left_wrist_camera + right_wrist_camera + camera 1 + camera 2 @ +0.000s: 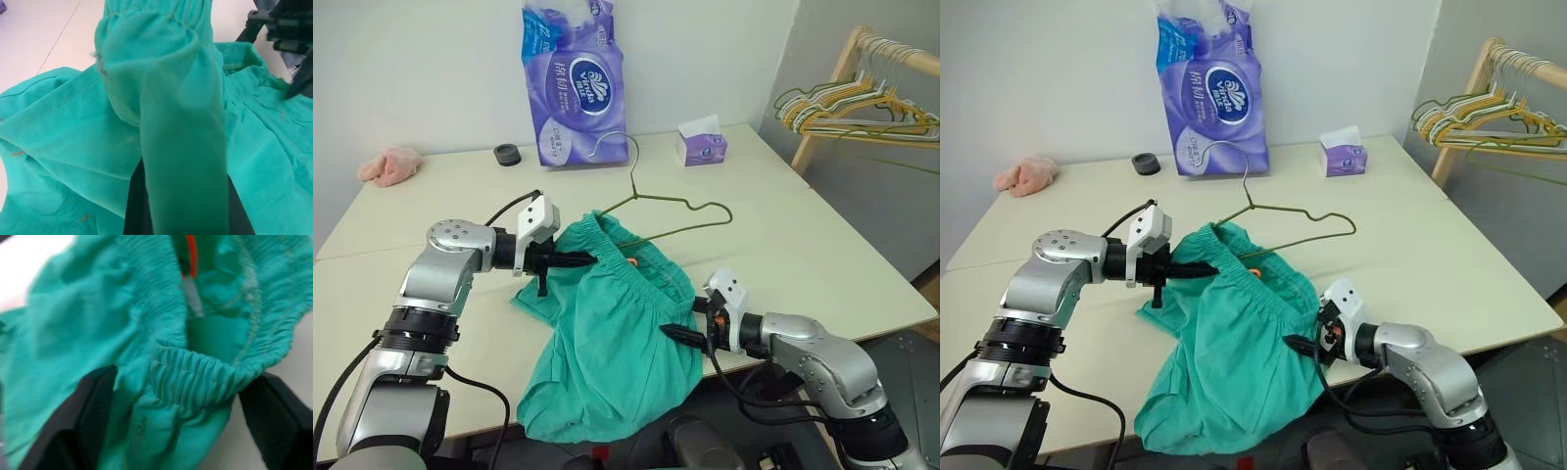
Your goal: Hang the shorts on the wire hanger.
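The teal-green shorts [607,343] lie bunched on the table, with one leg hanging over the front edge. My left gripper [582,259] is shut on the left side of the gathered waistband [161,58] and holds it lifted. At the right side of the waistband [195,372] sits my right gripper [680,335], open, with the elastic edge between its two black fingers [83,416]. The olive wire hanger [690,204] sticks up out of the waist of the shorts. Its hook [615,137] points toward the wall, and its near corner is tucked at the waistband.
A purple toilet-paper pack [573,83], a tissue box [701,145], a black roll [507,154] and a pink cloth [389,164] sit along the back of the table [822,245]. A wooden rack [862,59] with several coloured hangers stands at the right.
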Action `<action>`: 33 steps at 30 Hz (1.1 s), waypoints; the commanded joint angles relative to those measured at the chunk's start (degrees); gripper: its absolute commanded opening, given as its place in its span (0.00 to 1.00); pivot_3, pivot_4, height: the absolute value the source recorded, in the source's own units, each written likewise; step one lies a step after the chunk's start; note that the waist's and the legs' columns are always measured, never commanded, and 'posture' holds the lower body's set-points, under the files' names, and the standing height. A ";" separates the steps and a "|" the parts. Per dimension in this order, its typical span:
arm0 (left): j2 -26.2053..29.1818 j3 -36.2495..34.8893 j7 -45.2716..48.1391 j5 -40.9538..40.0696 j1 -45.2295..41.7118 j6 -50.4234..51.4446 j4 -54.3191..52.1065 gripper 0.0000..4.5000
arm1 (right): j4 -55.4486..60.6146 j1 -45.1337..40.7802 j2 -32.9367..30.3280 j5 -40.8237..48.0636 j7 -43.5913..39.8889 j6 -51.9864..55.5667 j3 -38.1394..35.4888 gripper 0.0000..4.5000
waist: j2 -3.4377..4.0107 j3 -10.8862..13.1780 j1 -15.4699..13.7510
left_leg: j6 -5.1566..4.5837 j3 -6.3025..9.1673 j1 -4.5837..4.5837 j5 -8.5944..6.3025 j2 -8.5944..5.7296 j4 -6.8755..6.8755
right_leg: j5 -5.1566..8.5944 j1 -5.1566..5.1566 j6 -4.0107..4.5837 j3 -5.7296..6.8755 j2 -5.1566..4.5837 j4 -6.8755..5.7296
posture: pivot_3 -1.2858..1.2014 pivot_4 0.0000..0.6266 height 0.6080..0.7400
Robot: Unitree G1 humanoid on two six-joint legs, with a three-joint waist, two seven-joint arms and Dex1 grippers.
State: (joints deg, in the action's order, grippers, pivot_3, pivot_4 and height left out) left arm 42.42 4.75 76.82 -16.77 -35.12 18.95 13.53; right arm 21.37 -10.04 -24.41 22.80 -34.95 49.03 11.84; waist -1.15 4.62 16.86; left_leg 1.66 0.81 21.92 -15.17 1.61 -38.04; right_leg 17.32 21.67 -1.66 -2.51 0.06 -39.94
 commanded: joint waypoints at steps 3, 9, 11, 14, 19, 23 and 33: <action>1.39 -4.77 -2.39 -2.18 0.13 0.70 -2.56 0.00 | -1.20 -1.58 -2.43 -0.76 -1.51 -5.06 -2.63 0.40 | 0.00 0.00 -0.15 | 0.00 0.00 0.00 0.00 0.01 0.00 | 0.00 0.00 0.00 0.00 0.00 0.00 | 0.40 0.06 1.00; 2.35 -8.37 -4.15 -5.81 2.91 5.59 -7.91 0.00 | -6.73 -5.26 -3.24 -3.37 -1.18 -10.18 -4.19 0.01 | 0.00 0.00 -0.11 | 0.00 0.01 -0.01 0.00 0.03 0.01 | 0.00 0.01 0.00 0.00 0.00 -0.01 | 0.40 0.05 1.00; 3.64 -9.05 -3.87 -6.29 3.92 6.19 -9.12 0.00 | -11.03 -9.44 -4.98 -2.33 -3.45 -10.46 -6.56 0.01 | 0.00 0.01 -0.12 | 0.00 0.00 -0.01 0.00 0.00 0.00 | 0.00 0.00 0.00 0.00 0.00 -0.01 | 0.41 0.05 1.00; 5.16 -9.79 -2.76 -8.04 4.75 7.76 -10.76 0.00 | -15.19 -13.98 -7.32 0.85 -7.68 -8.22 -9.09 0.01 | 0.00 0.02 -0.23 | 0.00 -0.03 -0.02 0.00 -0.03 -0.01 | 0.00 -0.01 0.01 -0.02 -0.03 0.00 | 0.41 0.05 1.00; 7.15 -10.50 -1.49 -13.01 5.32 13.59 -14.39 0.00 | -18.07 -16.56 -10.43 3.02 -13.03 -7.55 -10.44 0.01 | 0.00 0.01 -1.08 | 0.00 0.03 0.00 0.00 0.02 0.06 | 0.00 0.00 0.01 0.04 0.01 0.03 | 0.41 0.05 1.00; 11.37 -11.89 1.34 -15.09 8.68 14.73 -17.64 0.00 | -21.15 -18.22 -15.26 2.77 -19.26 -8.97 -10.26 0.01 | 0.11 0.08 -1.04 | 0.00 -0.05 -0.01 0.00 -0.02 0.07 | 0.00 0.02 0.01 -0.05 0.00 0.04 | 0.41 0.05 1.00; 15.63 -9.74 3.89 -10.77 13.10 7.52 -17.22 0.00 | -22.94 -19.78 -15.95 6.16 -21.74 -5.25 -11.28 0.01 | 0.09 0.08 -1.06 | -0.02 -0.04 -0.04 0.01 0.01 0.05 | 0.00 0.01 0.02 -0.04 0.02 0.02 | 0.41 0.05 1.00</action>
State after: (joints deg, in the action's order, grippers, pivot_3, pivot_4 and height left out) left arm 55.89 -3.70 79.89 -29.13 -22.00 29.05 -4.12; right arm -2.21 -29.42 -38.76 28.57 -56.52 43.57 2.97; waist -1.05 4.70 15.80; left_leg 1.64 0.77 21.90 -15.17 1.62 -37.99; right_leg 17.32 21.69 -1.65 -2.56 0.08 -39.91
